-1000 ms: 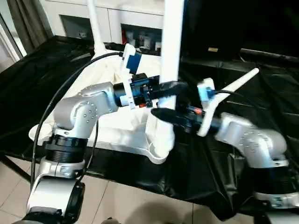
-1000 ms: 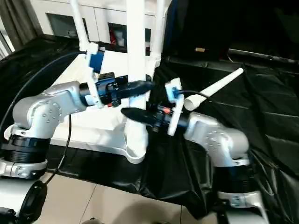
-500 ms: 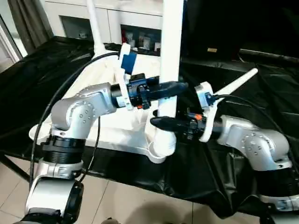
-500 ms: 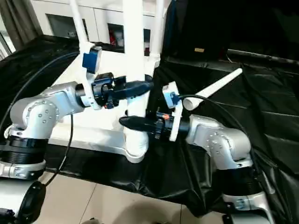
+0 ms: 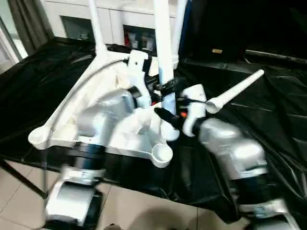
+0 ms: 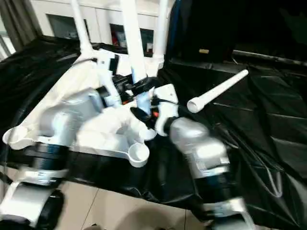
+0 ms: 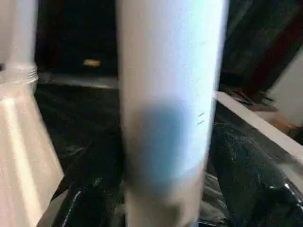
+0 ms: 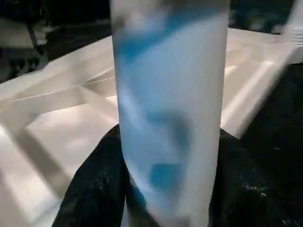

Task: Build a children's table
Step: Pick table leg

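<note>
Leg (image 5: 162, 52) upright, between both tools' fingers (image 8: 90, 189), over tabletop (image 5: 72, 120)

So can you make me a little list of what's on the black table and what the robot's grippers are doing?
table top: upside down on the black cover
held leg: upright, tilted, lifted off the near socket
left gripper: around that leg
right gripper: around it lower down
spare leg: lying loose on the cover
far legs: standing in sockets

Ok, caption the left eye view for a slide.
Both grippers flank an upright table leg above the upturned tabletop.
</note>
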